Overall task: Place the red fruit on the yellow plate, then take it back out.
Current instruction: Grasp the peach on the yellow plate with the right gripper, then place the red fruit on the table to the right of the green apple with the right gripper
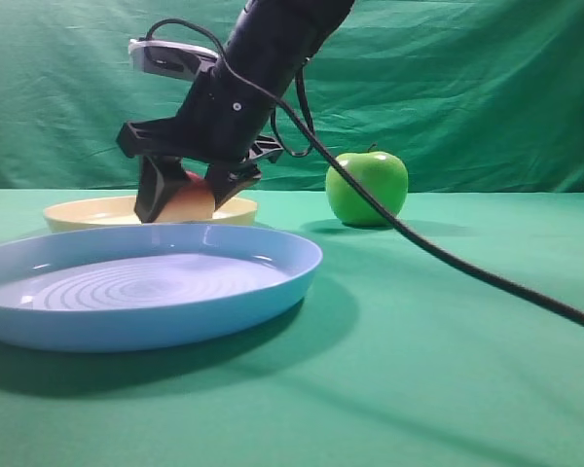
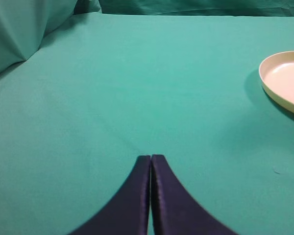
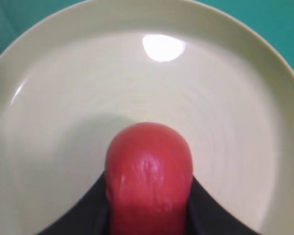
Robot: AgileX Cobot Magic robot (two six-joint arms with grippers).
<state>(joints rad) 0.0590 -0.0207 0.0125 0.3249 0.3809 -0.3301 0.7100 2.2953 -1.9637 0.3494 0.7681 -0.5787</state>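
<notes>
The red fruit [image 1: 193, 204] is red on top and yellow-orange lower down. It sits low over the yellow plate [image 1: 88, 209], between the black fingers of my right gripper [image 1: 188, 195]. In the right wrist view the fruit [image 3: 149, 156] fills the gap between the fingers, and both press against its sides above the plate's pale floor [image 3: 63, 98]. Whether the fruit rests on the plate or hangs just above it I cannot tell. My left gripper [image 2: 151, 157] is shut with nothing in it, over bare green cloth; the plate's rim [image 2: 284, 81] lies to its right.
A large light blue plate [image 1: 273, 277] lies in front of the yellow one, close to the camera. A glossy green apple [image 1: 367, 187] stands on the cloth to the right of the right arm. A black cable [image 1: 467, 268] slants down across the right side.
</notes>
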